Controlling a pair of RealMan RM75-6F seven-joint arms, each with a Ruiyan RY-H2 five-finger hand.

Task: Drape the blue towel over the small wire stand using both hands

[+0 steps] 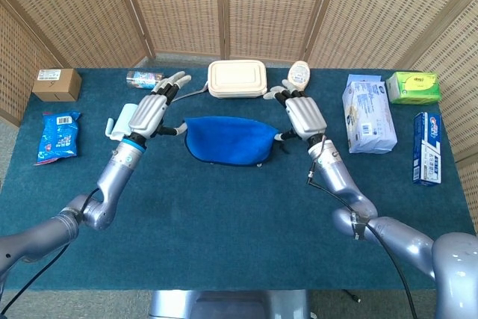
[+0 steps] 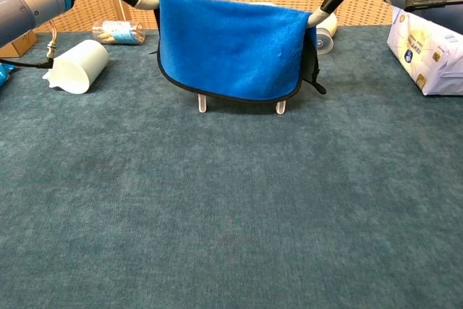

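- Hanging mid-frame, the towel (image 2: 230,48) lies across the stand (image 2: 202,102).
- My left hand (image 1: 149,112) and right hand (image 1: 302,114) pinch its ends, other fingers spread.
- Next, I judge: release both, withdraw outward.

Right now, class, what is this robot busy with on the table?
It is draping a blue towel over a small wire stand. The towel hangs across the stand, only the stand's feet showing beneath it. The left hand and right hand sit at the towel's two ends; whether they grip it is unclear.
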